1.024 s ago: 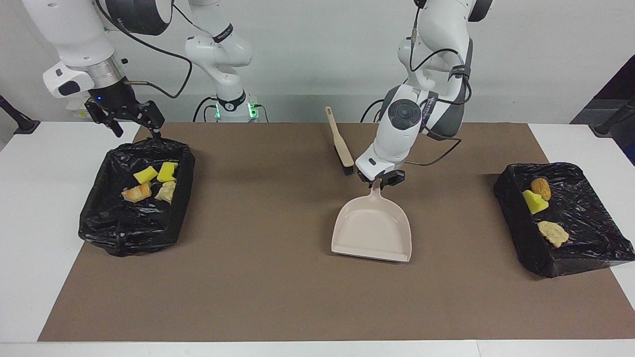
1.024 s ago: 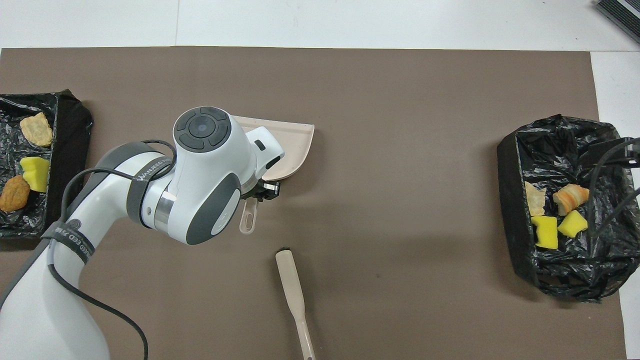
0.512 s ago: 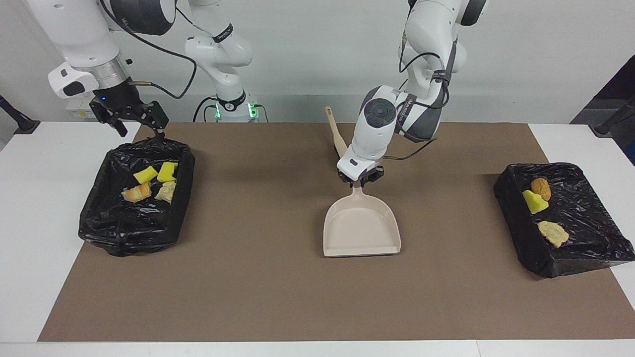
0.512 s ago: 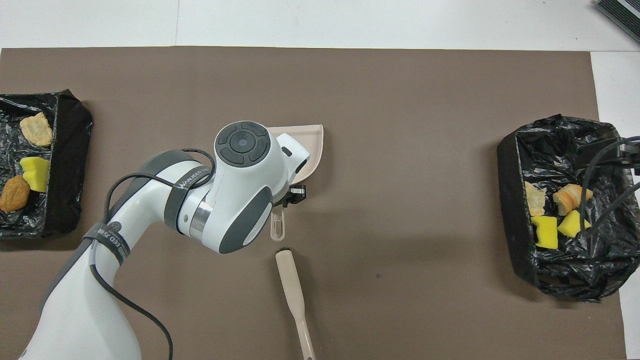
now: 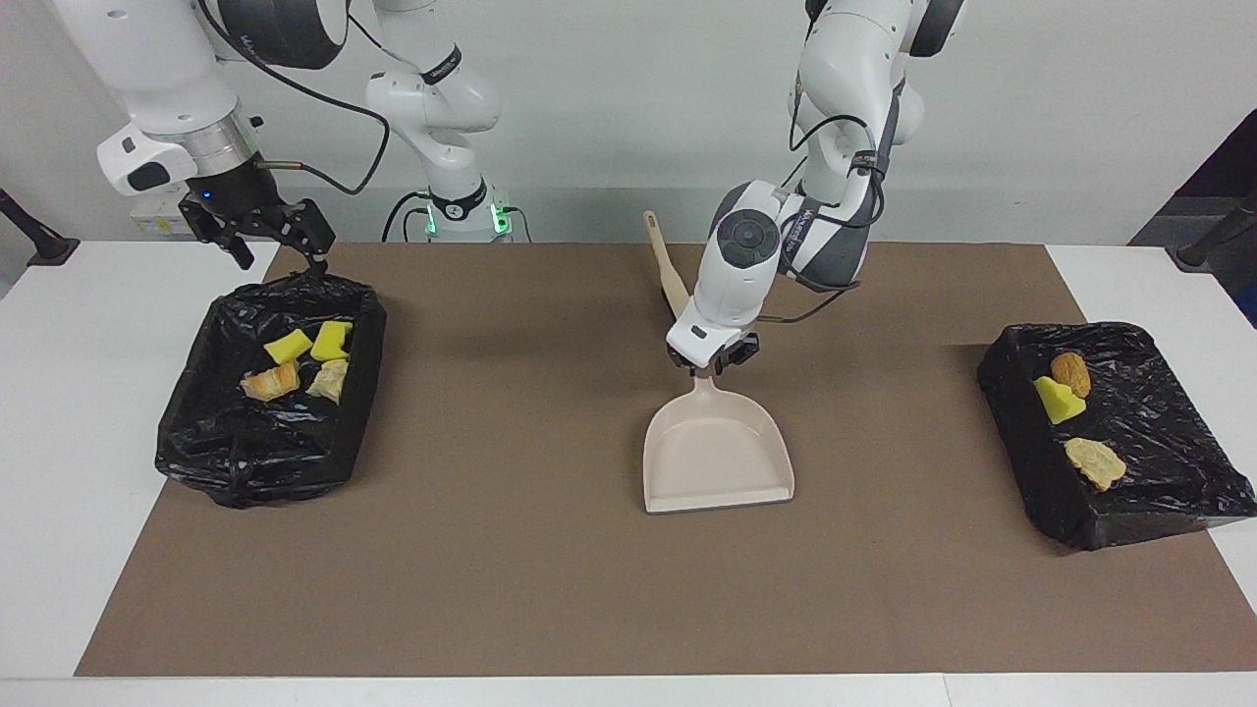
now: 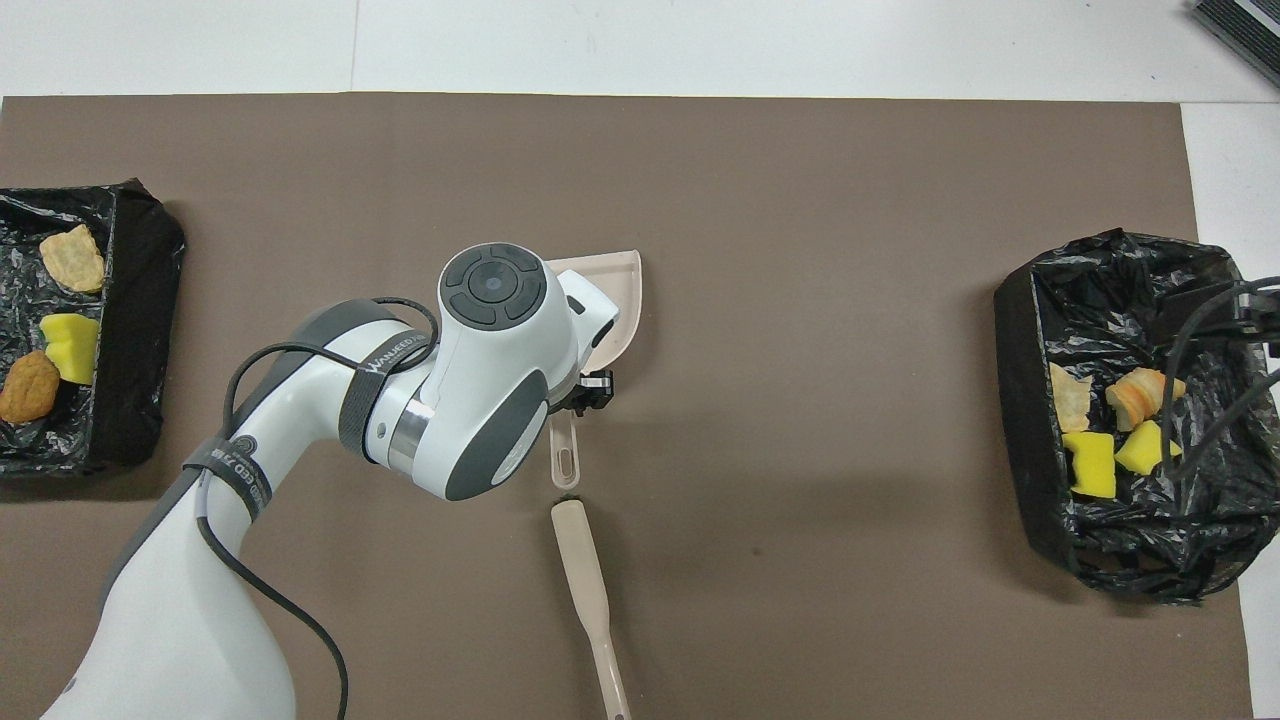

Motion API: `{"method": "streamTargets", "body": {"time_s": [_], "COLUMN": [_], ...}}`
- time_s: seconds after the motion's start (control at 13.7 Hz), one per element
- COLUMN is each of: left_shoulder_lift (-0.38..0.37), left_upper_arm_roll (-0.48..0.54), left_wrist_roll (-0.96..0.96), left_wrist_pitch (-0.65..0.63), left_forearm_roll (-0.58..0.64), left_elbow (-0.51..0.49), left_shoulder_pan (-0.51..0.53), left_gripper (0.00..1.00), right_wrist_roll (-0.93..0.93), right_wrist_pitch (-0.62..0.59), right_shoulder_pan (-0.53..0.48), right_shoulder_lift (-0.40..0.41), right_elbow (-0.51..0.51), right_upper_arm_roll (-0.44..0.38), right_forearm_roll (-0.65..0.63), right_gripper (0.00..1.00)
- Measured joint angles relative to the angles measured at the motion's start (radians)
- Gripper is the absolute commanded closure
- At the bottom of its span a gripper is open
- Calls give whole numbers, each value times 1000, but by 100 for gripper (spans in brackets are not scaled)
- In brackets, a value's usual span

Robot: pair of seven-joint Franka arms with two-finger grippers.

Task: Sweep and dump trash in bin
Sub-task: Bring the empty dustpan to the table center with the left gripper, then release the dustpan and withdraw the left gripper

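A beige dustpan (image 5: 717, 452) lies flat on the brown mat (image 5: 511, 550) at mid-table, its mouth pointing away from the robots. My left gripper (image 5: 715, 365) sits at the dustpan's handle (image 6: 565, 455); the arm covers much of the pan (image 6: 620, 290) from above. The trash lies in two black-lined bins. Yellow sponge chunks (image 5: 288, 346) and a croissant piece (image 5: 272, 381) are in the bin (image 5: 245, 442) at the right arm's end. My right gripper (image 5: 280, 257) hangs open high over that bin, holding nothing.
The beige brush (image 5: 671, 275) lies on the mat just nearer to the robots than the dustpan, in line with its handle. The second bin (image 5: 1159, 462), at the left arm's end, holds a yellow chunk (image 5: 1056, 401) and two brown pieces. White table borders the mat.
My left arm carried the dustpan toward the right arm's end of the table and squared it up in line with the brush. The right gripper drifted slightly and stayed open.
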Motion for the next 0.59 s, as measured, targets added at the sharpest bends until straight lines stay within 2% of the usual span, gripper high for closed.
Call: {"method": "streamTargets", "body": {"time_s": [0.29, 0.59], "left_shoulder_lift": [-37, -155], "left_upper_arm_roll": [22, 33], "left_wrist_roll": [47, 334], "left_wrist_pitch": [-10, -108], "left_forearm_roll": [1, 1], "left_elbow": [18, 23], "left_shoulder_pan": [20, 176], "left_gripper": [0, 0], "right_wrist_roll": [0, 0], "right_wrist_pitch": [-9, -9], "right_shoulder_pan": [0, 0], "right_shoulder_lift": [-1, -3], "right_elbow": [0, 0], "right_upper_arm_roll": [0, 0], "right_forearm_roll": [0, 0], "right_gripper": [0, 0]}}
